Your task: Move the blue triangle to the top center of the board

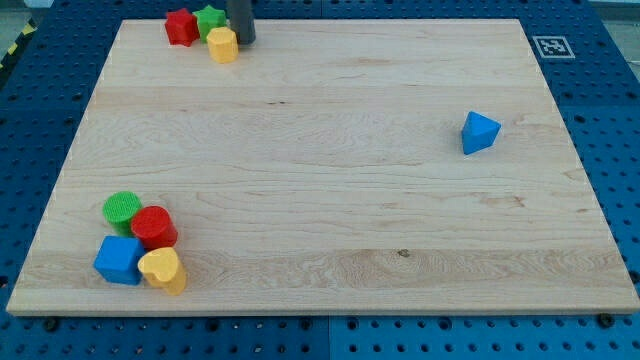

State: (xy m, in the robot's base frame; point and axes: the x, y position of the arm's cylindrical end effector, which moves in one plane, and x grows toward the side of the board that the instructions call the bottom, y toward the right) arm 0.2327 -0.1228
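The blue triangle (480, 132) lies alone on the wooden board (320, 170), toward the view's right and a little above mid-height. My tip (243, 40) is at the view's top left of centre, touching the right side of a yellow block (222, 45), far to the left of the blue triangle.
A red block (181, 26) and a green star-shaped block (210, 19) sit by the yellow one at the top edge. At the bottom left cluster a green cylinder (122, 209), a red cylinder (154, 227), a blue cube (119, 260) and a yellow block (163, 270). A marker tag (551, 46) is at the top right.
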